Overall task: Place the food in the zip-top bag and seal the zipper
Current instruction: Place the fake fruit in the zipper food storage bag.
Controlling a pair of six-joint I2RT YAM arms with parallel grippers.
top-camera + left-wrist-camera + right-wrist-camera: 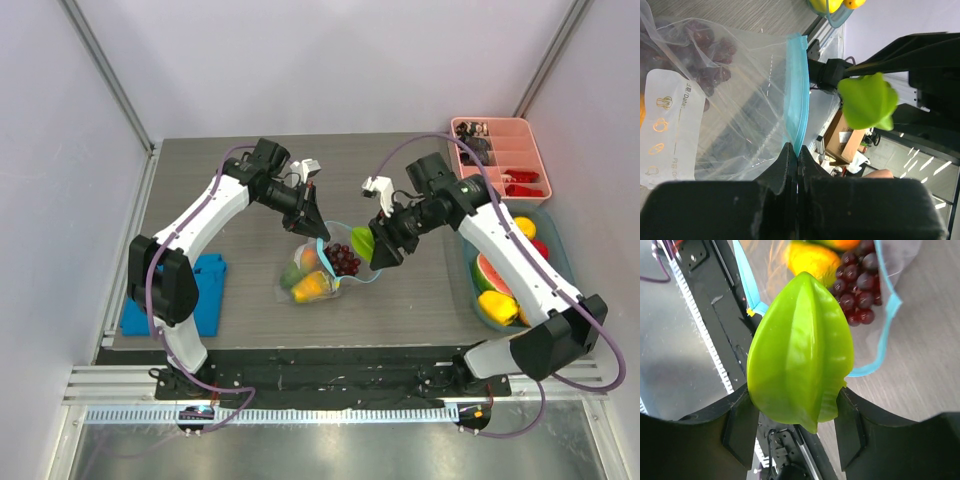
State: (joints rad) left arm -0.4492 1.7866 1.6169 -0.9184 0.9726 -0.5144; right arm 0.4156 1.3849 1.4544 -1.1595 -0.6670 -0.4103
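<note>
The zip-top bag hangs crinkled above the middle of the table, its mouth held up. My left gripper is shut on the teal zipper at the bag's edge. Inside the bag lie dark grapes and orange and yellow fruit. My right gripper is shut on a green ridged toy fruit, held just right of the bag's mouth and above it. In the left wrist view the green fruit hovers beyond the zipper.
A pale blue bin at the right holds a watermelon slice and yellow fruit. Behind it stands a pink tray with small dark and red items. A blue cloth lies at the left.
</note>
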